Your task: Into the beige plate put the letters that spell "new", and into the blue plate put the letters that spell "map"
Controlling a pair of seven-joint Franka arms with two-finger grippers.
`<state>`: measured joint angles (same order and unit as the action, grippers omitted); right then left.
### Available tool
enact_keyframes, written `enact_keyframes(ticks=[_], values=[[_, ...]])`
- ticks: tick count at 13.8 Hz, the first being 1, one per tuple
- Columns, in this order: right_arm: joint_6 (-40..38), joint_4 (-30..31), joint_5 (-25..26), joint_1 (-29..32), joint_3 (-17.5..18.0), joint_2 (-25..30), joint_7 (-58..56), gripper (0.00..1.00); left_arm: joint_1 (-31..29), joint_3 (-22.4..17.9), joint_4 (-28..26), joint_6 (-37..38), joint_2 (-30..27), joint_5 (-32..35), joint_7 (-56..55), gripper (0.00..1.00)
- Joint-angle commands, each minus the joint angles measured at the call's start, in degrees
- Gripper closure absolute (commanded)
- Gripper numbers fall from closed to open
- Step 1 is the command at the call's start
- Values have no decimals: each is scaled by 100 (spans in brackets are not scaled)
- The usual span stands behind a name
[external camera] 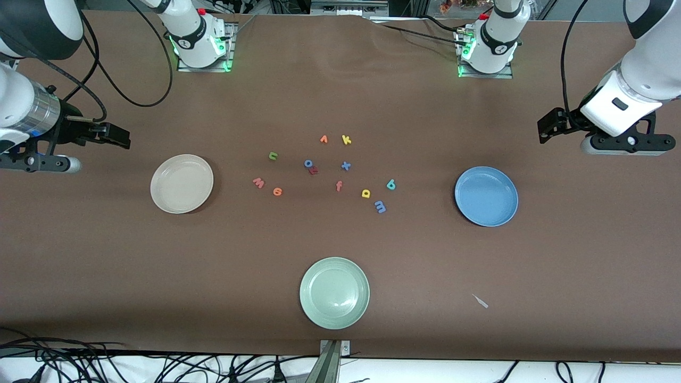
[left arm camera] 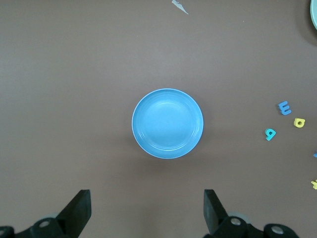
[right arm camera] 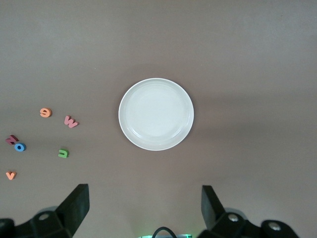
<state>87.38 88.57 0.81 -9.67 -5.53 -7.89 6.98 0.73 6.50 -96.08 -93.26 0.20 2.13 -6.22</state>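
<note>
The left gripper (left arm camera: 147, 213) hangs with jaws spread wide and empty, at the front view's right edge; the blue plate (external camera: 486, 196) sits lower in the frame. The right gripper (right arm camera: 143, 210), equally wide and empty, waits at the left edge above the beige plate (external camera: 182, 183).

No letter is plated: the first pick appears pending. Next likely calls for descending onto one small letter at frame centre, say the salmon-pink w (external camera: 258, 183) or periwinkle-blue m (external camera: 380, 206).

Count: three plates, twelve letters.
</note>
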Motion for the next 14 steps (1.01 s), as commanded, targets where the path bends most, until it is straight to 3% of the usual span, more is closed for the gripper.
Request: enact_keyframes(ticks=[1,14], values=[[16,72,-99,27,17,51,32,0,23,44,-43,114,-117,139,77,0],[16,72,-90,27,17,51,32,0,23,88,-34,194,-117,139,50,0]])
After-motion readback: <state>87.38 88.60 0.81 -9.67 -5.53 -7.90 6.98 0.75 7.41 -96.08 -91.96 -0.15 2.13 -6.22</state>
